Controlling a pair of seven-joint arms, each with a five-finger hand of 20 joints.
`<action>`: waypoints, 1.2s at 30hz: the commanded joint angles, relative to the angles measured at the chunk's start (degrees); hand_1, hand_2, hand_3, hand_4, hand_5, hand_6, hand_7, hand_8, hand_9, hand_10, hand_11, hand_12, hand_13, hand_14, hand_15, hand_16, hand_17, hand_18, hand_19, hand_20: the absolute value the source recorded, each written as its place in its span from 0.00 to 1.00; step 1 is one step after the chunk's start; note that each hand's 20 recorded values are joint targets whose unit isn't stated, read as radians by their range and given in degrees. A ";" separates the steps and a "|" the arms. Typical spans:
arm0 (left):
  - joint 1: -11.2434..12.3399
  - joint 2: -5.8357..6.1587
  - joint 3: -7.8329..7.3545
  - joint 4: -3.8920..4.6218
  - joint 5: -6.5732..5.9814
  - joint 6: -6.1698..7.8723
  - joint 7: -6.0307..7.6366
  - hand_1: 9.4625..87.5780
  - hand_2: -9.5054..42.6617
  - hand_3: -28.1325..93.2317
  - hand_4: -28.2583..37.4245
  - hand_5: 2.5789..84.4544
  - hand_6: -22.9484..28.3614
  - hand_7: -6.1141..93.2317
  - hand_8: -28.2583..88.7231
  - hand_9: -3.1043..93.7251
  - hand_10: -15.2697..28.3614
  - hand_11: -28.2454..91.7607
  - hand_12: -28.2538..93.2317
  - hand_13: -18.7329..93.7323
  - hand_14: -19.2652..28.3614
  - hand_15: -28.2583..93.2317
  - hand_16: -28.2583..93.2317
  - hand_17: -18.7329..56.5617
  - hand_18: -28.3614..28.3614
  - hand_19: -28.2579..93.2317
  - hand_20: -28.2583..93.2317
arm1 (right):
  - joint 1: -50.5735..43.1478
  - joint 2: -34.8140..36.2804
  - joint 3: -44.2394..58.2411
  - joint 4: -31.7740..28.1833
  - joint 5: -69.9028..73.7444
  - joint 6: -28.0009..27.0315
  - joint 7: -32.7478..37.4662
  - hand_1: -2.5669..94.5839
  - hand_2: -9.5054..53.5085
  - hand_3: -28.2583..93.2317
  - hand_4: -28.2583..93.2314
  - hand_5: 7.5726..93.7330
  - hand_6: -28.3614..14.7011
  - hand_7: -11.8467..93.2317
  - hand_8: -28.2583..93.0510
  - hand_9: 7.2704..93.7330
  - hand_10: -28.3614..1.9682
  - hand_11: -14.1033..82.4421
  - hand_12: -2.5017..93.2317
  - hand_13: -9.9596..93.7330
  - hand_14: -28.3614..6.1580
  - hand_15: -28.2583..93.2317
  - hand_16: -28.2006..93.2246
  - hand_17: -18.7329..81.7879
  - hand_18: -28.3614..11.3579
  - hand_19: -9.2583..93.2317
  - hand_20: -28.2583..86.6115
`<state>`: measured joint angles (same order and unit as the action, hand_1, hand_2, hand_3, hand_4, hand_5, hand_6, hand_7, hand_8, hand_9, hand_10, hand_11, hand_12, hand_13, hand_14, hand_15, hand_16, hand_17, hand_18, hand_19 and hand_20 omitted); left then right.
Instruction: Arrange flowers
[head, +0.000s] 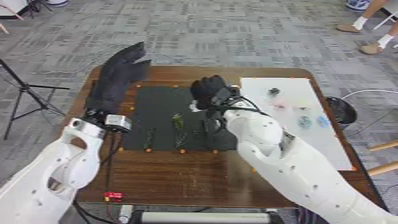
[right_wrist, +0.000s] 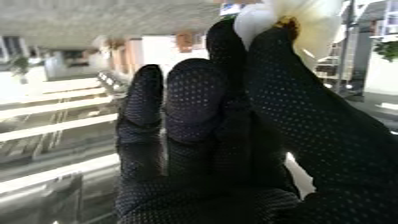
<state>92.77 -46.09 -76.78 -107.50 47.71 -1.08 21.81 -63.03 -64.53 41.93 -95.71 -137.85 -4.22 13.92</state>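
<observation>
Over the back left of the table, my left hand (head: 124, 75) is open with its fingers straight. My right hand (head: 211, 92) is above the back of the dark mat (head: 160, 102), beside a bit of white flower (head: 194, 106). In the right wrist view, my right hand (right_wrist: 213, 115) pinches the white flower (right_wrist: 313, 25) between thumb and a finger, its petals by the fingertips. Green stems (head: 178, 125) lie on the mat, with another thin sprig (head: 149, 137) to their left.
A white sheet (head: 311, 145) on the right of the table holds several small items, one dark (head: 274, 91) and one bluish (head: 305, 122). A black bin (head: 341, 111) stands past the right edge. Near the front left lies a red object (head: 114, 196).
</observation>
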 joint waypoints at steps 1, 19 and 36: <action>-8.57 -0.24 2.84 0.56 1.12 -2.11 1.66 0.19 0.05 0.76 0.00 0.27 0.48 0.27 0.15 0.26 0.57 0.33 0.40 0.34 0.68 0.38 0.29 0.09 0.88 0.58 0.30 | 1.60 -15.13 -5.36 9.29 -2.85 -1.48 -2.04 0.54 0.00 0.93 0.04 0.72 0.72 0.61 0.31 0.88 0.84 0.36 0.62 0.77 0.87 0.70 0.68 0.46 0.30 0.80 0.63; -13.78 -3.71 7.26 0.83 1.88 -5.43 1.69 0.19 0.06 0.75 0.00 0.27 0.48 0.26 0.15 0.26 0.58 0.33 0.40 0.34 0.68 0.38 0.29 0.09 0.88 0.59 0.30 | -0.89 -21.64 -5.19 15.47 -5.48 5.37 -6.51 0.54 0.00 0.93 0.01 0.71 0.75 0.62 0.30 0.87 0.87 0.36 0.60 0.76 0.81 0.72 0.67 0.44 0.28 0.81 0.64; -13.93 -4.69 7.35 1.37 1.94 -5.46 1.59 0.19 0.06 0.75 0.00 0.28 0.48 0.26 0.16 0.26 0.58 0.33 0.40 0.34 0.69 0.38 0.29 0.09 0.88 0.59 0.30 | -1.71 -20.51 -4.11 14.32 -4.63 2.86 -4.30 0.40 0.00 0.95 0.00 0.56 0.69 0.46 0.10 0.63 0.67 0.46 0.28 0.61 0.65 0.84 0.52 0.36 0.24 0.80 0.65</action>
<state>78.17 -50.29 -68.35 -105.90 49.40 -6.21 23.22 -65.11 -86.36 38.17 -80.49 -142.37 -1.38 9.18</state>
